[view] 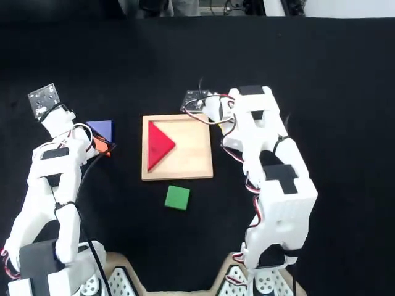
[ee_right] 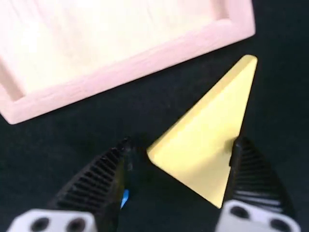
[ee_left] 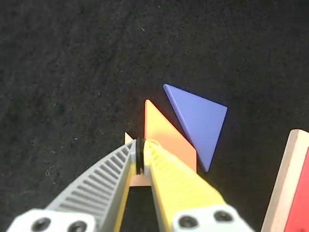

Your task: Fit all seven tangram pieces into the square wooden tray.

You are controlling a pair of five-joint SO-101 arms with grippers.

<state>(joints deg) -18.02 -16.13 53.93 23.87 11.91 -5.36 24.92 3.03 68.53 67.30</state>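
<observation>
Sitting in the middle of the black table [view: 333,68], the square wooden tray [view: 200,157] is holding a single piece, a red triangle [view: 159,145] lying flat against its left wall, with the rest of its floor showing bare wood. A green square [view: 178,197] is lying on the table just outside the tray's near edge. The left gripper [ee_left: 140,155] is hovering low to the left of the tray with its fingers pressed together, their tips lying over an orange parallelogram [ee_left: 169,137]; whether they are nipping its edge cannot be told. A blue triangle [ee_left: 200,121] is resting flat just beside the orange piece, on the side away from the gripper. The right gripper [ee_right: 182,144] is hanging at the tray's far right corner with its fingers spread wide around a yellow triangle [ee_right: 207,135], which is lying flat on the table just outside the tray's rim. One finger is touching the yellow piece's long edge, and the other is standing just beside its nearest corner.
</observation>
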